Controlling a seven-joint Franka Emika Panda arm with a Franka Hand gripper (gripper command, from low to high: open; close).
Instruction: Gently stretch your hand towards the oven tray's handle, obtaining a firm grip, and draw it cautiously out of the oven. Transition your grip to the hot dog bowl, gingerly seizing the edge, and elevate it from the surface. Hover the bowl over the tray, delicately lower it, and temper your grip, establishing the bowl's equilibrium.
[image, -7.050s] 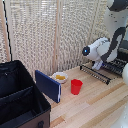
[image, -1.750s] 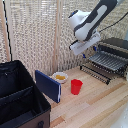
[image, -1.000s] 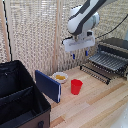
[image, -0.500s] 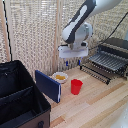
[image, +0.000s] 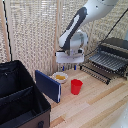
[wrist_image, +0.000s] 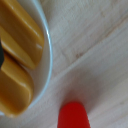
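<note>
The small white hot dog bowl (image: 60, 77) with yellow-orange food stands on the wooden table, between a blue panel and a red cup. My gripper (image: 68, 65) hangs just above the bowl's far rim, its fingers apart and empty. In the wrist view the bowl's white rim (wrist_image: 44, 55) and the orange food (wrist_image: 20, 35) fill one side at very close range. The oven (image: 119, 48) stands at the exterior view's right. The black wire oven tray (image: 104, 62) sticks out of its mouth, with its handle (image: 95, 73) at the front edge.
A red plastic cup (image: 76, 86) stands right beside the bowl and also shows in the wrist view (wrist_image: 74, 116). A blue flat panel (image: 48, 85) leans next to the bowl. A big black open case (image: 20, 102) fills the exterior view's left. A slatted blind stands behind.
My arm has left the pulled-out tray, swung toward the exterior view's left and come over the bowl. The tray, bowl and cup have not moved over the last seconds.
</note>
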